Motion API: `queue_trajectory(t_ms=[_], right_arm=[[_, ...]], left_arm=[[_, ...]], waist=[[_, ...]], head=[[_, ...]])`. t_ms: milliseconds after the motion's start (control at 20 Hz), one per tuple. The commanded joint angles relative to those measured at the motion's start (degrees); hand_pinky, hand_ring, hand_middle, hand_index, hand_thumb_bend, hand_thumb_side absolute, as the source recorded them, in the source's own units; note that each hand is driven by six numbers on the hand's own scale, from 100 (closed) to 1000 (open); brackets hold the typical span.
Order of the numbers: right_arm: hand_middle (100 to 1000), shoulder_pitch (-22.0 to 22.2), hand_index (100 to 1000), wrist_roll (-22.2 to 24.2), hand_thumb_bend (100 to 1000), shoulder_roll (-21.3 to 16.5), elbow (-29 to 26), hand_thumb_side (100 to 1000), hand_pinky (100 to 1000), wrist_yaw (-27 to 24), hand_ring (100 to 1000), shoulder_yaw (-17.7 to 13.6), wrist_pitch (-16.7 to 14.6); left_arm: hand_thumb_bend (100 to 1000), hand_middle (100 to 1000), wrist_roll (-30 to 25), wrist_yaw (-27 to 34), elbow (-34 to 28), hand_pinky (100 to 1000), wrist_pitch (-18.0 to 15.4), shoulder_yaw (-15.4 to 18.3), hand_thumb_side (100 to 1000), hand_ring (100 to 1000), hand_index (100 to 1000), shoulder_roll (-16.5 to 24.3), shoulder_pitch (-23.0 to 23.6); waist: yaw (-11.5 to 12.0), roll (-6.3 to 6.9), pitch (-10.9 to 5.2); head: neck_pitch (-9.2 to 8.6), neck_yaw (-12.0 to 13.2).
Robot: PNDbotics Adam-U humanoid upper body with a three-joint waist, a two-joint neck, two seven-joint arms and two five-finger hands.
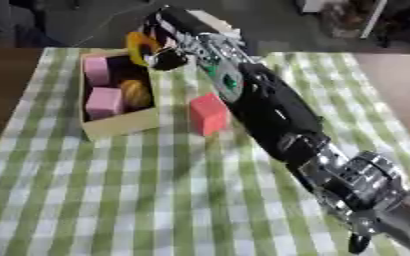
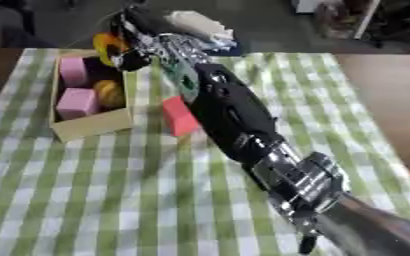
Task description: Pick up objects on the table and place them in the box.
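Observation:
My right arm stretches from the lower right up across the table. Its hand is over the far right rim of the cardboard box, fingers curled round a yellow-orange ring-shaped thing. Inside the box lie two pink blocks, one near and one far, and an orange rounded thing. A red block stands on the cloth just right of the box, touching or close beside my forearm. My left hand shows in neither view.
A green-and-white checked cloth covers the table; brown tabletop shows at the right and left edges. A pale object lies beyond the table's far edge.

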Motion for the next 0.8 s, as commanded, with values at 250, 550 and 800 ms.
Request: queue_trajectory(t_ms=[250, 550, 800], right_arm=[[469, 0.17, 645, -1.44, 100, 1.67, 2.33, 198, 701, 4.60, 611, -0.67, 0.69], [578, 0.84, 763, -2.83, 100, 2.06, 4.99, 204, 728, 8.36, 670, -1.45, 1.61], [655, 0.80, 818, 2.43, 100, 1.30, 5.24, 230, 777, 11.77, 753, -0.93, -0.19]], left_arm=[[367, 691, -0.18, 0.77, -1.51, 658, -0.41, -0.18, 692, 630, 745, 0.74, -1.33], [369, 691, -0.24, 0.83, -1.42, 658, -0.40, -0.19, 693, 630, 746, 0.57, -1.55], [371, 690, -0.16, 0.73, -1.31, 660, -0.36, -0.09, 694, 630, 746, 0.70, -1.49]], waist=[[1.13, -0.20, -0.86], [1.50, -0.36, -0.63], [1.13, -0.52, -0.69]], head=[[-0.22, -0.57], [-0.09, -0.62], [-0.09, -0.47]])
